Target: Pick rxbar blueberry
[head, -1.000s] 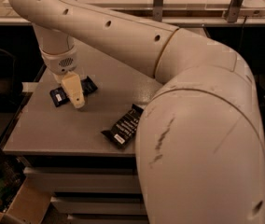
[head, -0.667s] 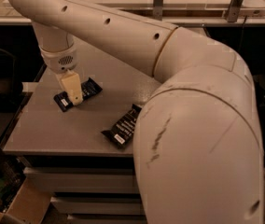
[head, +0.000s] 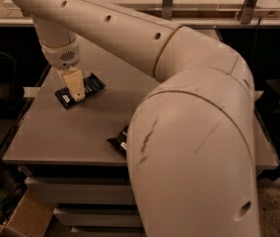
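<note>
The rxbar blueberry (head: 94,85), a small flat bar in a dark navy wrapper with a white patch, is at the far left of the grey table (head: 71,132). My gripper (head: 75,87) points straight down on the bar's middle and hides its centre. Both ends of the bar stick out to either side of it. The bar is held in my gripper and is just being lifted off the table.
A second dark bar wrapper (head: 117,141) lies near the table's front edge, mostly hidden behind my large arm (head: 194,147). A cardboard box (head: 17,221) sits on the floor at the lower left. Drawers are under the tabletop.
My gripper has shifted slightly toward the back with the blue bar. The big arm segment has moved left and now covers more of the second dark bar.
</note>
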Motion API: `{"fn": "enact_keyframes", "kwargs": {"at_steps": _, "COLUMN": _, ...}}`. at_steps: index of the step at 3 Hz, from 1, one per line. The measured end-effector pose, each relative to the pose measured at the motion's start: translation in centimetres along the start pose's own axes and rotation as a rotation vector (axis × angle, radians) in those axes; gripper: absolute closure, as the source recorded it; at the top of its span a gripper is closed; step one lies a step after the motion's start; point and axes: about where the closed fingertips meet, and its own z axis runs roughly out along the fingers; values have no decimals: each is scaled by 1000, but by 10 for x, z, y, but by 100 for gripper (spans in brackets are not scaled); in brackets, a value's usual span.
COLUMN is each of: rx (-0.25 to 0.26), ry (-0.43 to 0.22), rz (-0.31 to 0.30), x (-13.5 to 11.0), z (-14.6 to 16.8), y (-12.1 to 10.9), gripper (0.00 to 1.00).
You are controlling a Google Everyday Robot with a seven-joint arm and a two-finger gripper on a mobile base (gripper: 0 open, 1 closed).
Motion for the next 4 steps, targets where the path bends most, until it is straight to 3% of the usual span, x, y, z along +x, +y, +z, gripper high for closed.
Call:
{"fn": "enact_keyframes", "kwargs": {"at_steps": 2, "rx": 102, "ry": 41, "rz": 9, "x": 25, "z": -36, "y": -33, "gripper": 100}}
{"fn": "enact_keyframes", "kwargs": {"at_steps": 4, "rx": 154, "ry": 41, "rz": -1, "x": 30, "z": -60, "y": -43, "gripper": 100}}
